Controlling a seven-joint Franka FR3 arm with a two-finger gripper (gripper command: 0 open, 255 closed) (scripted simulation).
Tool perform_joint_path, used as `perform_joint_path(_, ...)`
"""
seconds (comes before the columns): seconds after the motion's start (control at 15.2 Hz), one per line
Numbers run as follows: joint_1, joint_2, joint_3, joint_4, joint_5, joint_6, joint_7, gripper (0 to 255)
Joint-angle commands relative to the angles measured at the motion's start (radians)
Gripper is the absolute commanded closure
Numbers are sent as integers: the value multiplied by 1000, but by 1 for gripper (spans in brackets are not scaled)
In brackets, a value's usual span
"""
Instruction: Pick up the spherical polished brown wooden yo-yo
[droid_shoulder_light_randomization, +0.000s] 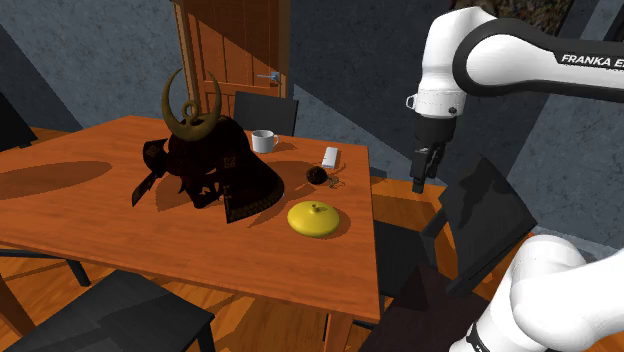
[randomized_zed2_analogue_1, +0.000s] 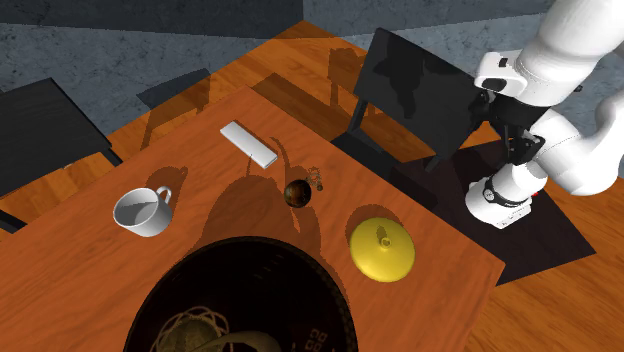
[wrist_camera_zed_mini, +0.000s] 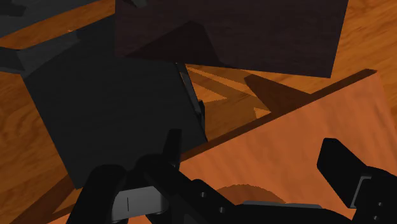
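Observation:
The yo-yo (droid_shoulder_light_randomization: 316, 174) (randomized_zed2_analogue_1: 297, 193) is a small dark brown ball with a short string beside it. It lies on the orange wooden table (droid_shoulder_light_randomization: 90, 215) (randomized_zed2_analogue_1: 440, 255), between a white flat box and a yellow domed object. My black gripper (droid_shoulder_light_randomization: 421, 172) (randomized_zed2_analogue_1: 521, 146) (wrist_camera_zed_mini: 254, 159) hangs well to the shoulder view's right of the yo-yo, by the table's edge and above a black chair (droid_shoulder_light_randomization: 485, 215) (wrist_camera_zed_mini: 108, 108). Its fingers (wrist_camera_zed_mini: 340, 167) stand apart with nothing between them.
A big dark horned helmet (droid_shoulder_light_randomization: 205, 160) (randomized_zed2_analogue_1: 245, 300) fills the table's middle. A white mug (droid_shoulder_light_randomization: 263, 141) (randomized_zed2_analogue_1: 140, 211), the white flat box (droid_shoulder_light_randomization: 331, 156) (randomized_zed2_analogue_1: 248, 144) and the yellow domed object (droid_shoulder_light_randomization: 315, 218) (randomized_zed2_analogue_1: 381, 248) surround the yo-yo. More black chairs (droid_shoulder_light_randomization: 110, 315) ring the table.

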Motion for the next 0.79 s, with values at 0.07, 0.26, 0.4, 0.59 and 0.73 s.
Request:
perform_joint_path(0.07,2,28,-17,5,-12,25,-29,0)
perform_joint_path(0.26,9,120,-65,29,-40,98,-114,0)
perform_joint_path(0.4,15,186,-95,53,-53,145,-170,0)
perform_joint_path(0.59,25,290,-136,99,-64,208,-254,0)
perform_joint_path(0.73,31,363,-161,137,-65,247,-310,0)
